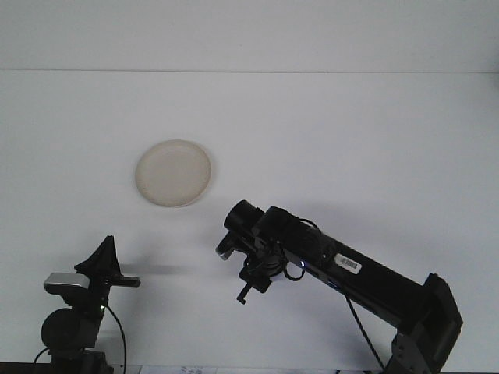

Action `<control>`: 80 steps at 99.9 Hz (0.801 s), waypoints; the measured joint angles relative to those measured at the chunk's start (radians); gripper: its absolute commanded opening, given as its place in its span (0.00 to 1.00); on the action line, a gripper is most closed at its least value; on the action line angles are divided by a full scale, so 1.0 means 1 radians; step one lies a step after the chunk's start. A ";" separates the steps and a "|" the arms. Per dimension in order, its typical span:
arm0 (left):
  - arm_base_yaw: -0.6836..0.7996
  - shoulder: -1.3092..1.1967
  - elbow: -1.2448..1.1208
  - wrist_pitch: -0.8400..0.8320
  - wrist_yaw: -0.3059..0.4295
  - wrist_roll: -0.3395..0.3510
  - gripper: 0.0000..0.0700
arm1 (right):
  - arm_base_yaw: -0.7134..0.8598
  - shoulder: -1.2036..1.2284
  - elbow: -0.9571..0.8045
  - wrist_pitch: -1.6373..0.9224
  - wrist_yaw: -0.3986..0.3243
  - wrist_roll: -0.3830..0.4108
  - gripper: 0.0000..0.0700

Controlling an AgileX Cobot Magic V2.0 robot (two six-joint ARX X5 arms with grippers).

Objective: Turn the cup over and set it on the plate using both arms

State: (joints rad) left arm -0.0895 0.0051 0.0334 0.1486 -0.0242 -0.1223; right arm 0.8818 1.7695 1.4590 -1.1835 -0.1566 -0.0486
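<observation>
A round cream plate (173, 173) lies flat on the white table, left of centre. My right arm reaches in low from the lower right, and its gripper (234, 248) hangs over the table below and to the right of the plate, about a plate's width from its rim. A small pale grey shape (224, 252) shows at that gripper's left side. It is part of the gripper itself, not the cup. My left gripper (104, 263) sits at the lower left, well below the plate, with nothing seen in it.
The table (351, 132) is white and runs back to a far edge (249, 71) against a pale wall. The right arm's long black link (366, 276) crosses the lower right of the table. Its base (425, 335) stands at the bottom right.
</observation>
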 measured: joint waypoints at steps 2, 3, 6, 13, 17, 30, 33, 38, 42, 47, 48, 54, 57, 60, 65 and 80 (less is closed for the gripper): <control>0.000 0.000 0.000 0.000 0.000 0.000 0.02 | 0.000 0.002 0.000 0.000 0.000 0.000 0.52; 0.000 0.000 0.000 0.000 0.000 0.000 0.02 | 0.000 0.003 0.000 0.000 0.000 0.000 0.53; 0.000 0.000 0.000 0.000 0.000 0.000 0.02 | 0.000 0.005 0.000 -0.002 0.000 0.000 0.55; 0.000 0.000 0.000 0.000 0.000 0.000 0.02 | 0.000 0.005 0.011 -0.019 0.000 0.000 0.56; 0.000 0.000 0.000 0.000 0.000 0.000 0.02 | 0.000 0.005 0.027 -0.036 0.000 -0.002 0.56; 0.000 0.000 0.000 0.000 0.000 0.000 0.02 | 0.000 0.005 0.120 -0.095 0.000 -0.021 0.56; 0.000 0.000 0.000 0.000 0.000 0.000 0.02 | 0.000 0.005 0.144 -0.110 0.000 -0.027 0.56; 0.000 0.000 0.000 0.000 0.000 0.000 0.02 | 0.000 0.005 0.183 -0.138 0.000 -0.037 0.56; 0.000 0.000 0.000 0.000 0.000 0.000 0.02 | 0.000 0.005 0.214 -0.155 0.002 -0.050 0.56; 0.000 0.000 0.000 0.000 0.000 0.000 0.02 | -0.004 0.005 0.250 -0.158 0.005 -0.066 0.56; 0.000 0.000 0.000 0.000 0.000 0.000 0.02 | -0.006 0.005 0.256 -0.158 0.008 -0.069 0.56; 0.000 0.000 0.000 0.000 0.000 0.000 0.02 | -0.018 -0.002 0.274 -0.159 0.026 -0.089 0.56; 0.000 0.000 0.000 0.000 0.000 0.000 0.02 | -0.026 -0.010 0.274 -0.159 0.026 -0.099 0.56; 0.000 0.000 0.000 0.000 0.000 0.000 0.02 | -0.038 -0.016 0.274 -0.159 0.026 -0.108 0.56; 0.000 0.000 0.000 0.000 0.000 0.000 0.02 | -0.069 -0.030 0.274 -0.159 0.025 -0.116 0.56; 0.000 0.000 0.000 0.000 0.000 0.000 0.02 | -0.227 -0.082 0.273 -0.157 0.025 -0.128 0.55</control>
State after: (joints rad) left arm -0.0895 0.0051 0.0334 0.1490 -0.0242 -0.1223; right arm 0.6552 1.6878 1.7321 -1.3407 -0.1314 -0.1764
